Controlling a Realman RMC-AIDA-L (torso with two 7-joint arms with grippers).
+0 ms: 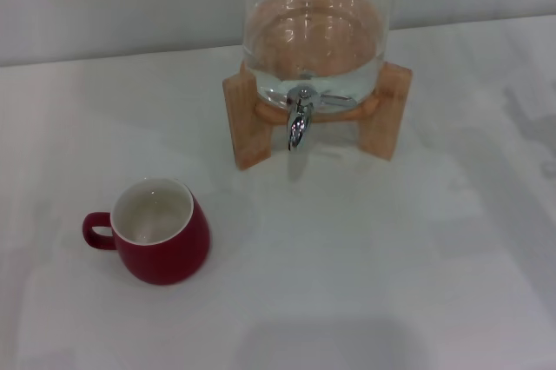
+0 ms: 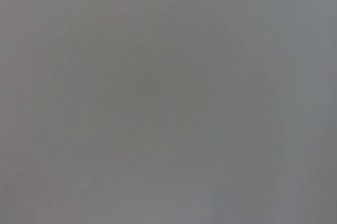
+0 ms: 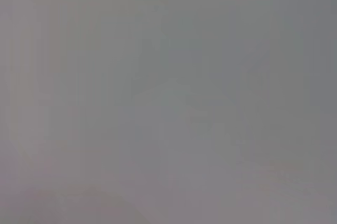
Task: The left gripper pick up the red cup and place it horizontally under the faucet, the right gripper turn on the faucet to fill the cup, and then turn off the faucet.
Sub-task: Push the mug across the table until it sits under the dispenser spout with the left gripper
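The squat dark red ceramic cup (image 1: 162, 233) stands upright on the white table (image 1: 373, 266), well apart from the small chrome faucet (image 1: 298, 122). Neither end effector is visible; state unknown. Judged rigid, glazed, slippery, breakable: grip across the rim wall

**Cup and faucet, well apart**

We've got the red cup (image 1: 162, 242) sitting upright, white inside, loop handle sticking out to the robot's left. The little chrome faucet (image 1: 298, 120) hangs off the front of its dispenser, spout down, farther back and off to the cup's right.
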